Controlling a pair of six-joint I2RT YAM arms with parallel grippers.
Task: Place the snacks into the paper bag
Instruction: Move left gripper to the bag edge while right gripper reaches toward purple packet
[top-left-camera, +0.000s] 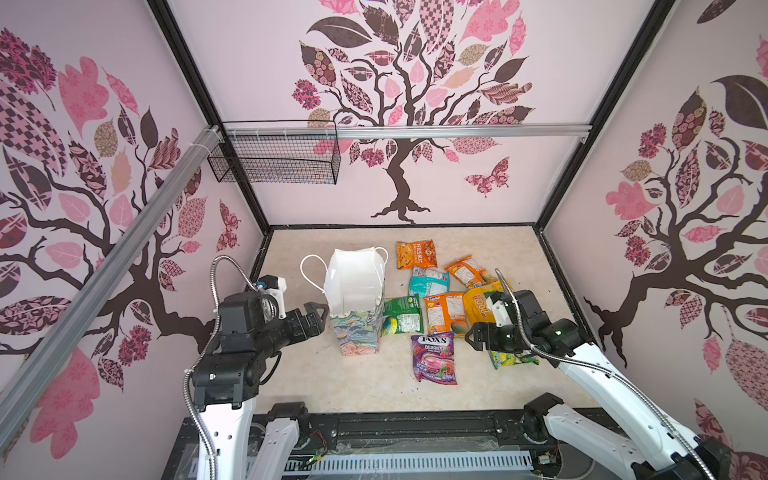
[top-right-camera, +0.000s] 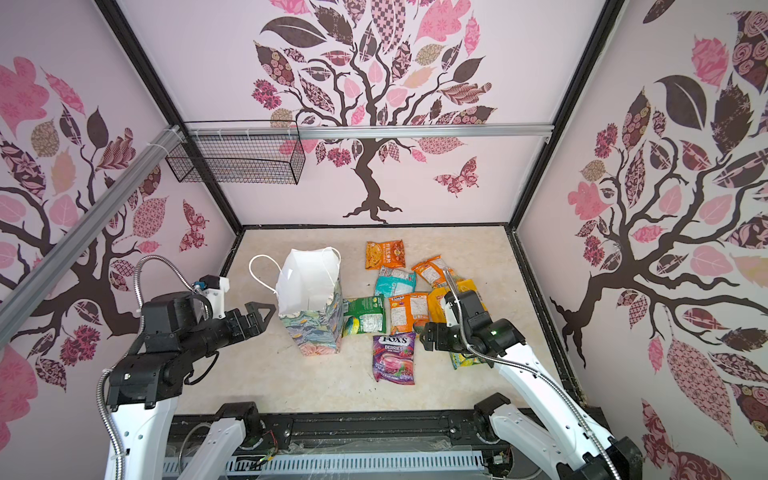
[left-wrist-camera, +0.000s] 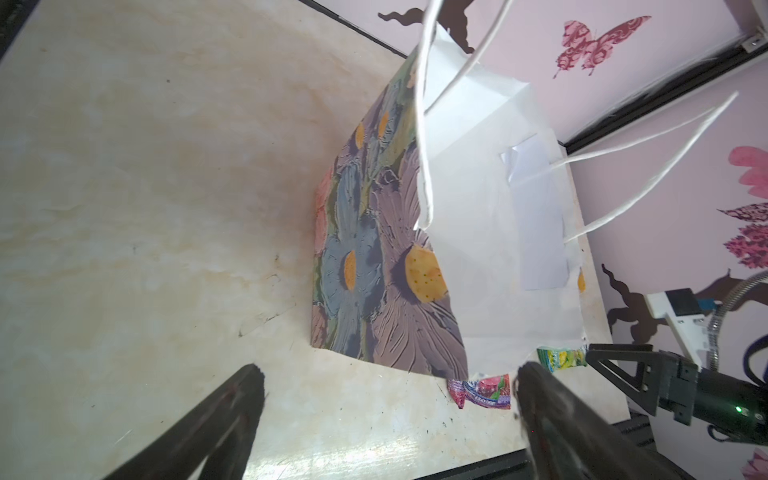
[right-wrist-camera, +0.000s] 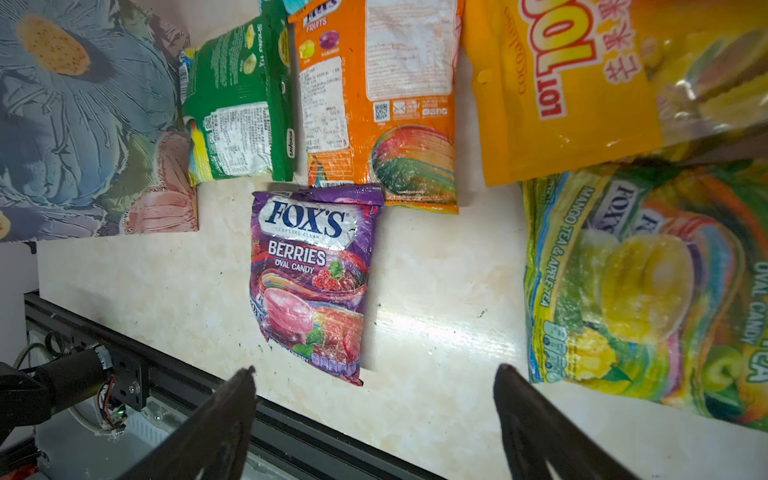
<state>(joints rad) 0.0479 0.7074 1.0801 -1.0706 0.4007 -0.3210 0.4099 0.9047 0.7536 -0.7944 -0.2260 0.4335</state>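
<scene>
The paper bag stands upright with its white mouth open, printed side also in the wrist views. Right of it the snacks lie flat: a dark green packet, orange ones, a teal one, a large yellow one, the purple FOX'S BERRIES. A yellow-green packet lies partly under my right arm. My left gripper is open, just left of the bag. My right gripper hovers open and empty between the purple and yellow-green packets.
A black wire-mesh basket hangs from the aluminium rail at the back left. Patterned walls close in three sides. A black frame rail runs along the table's front edge.
</scene>
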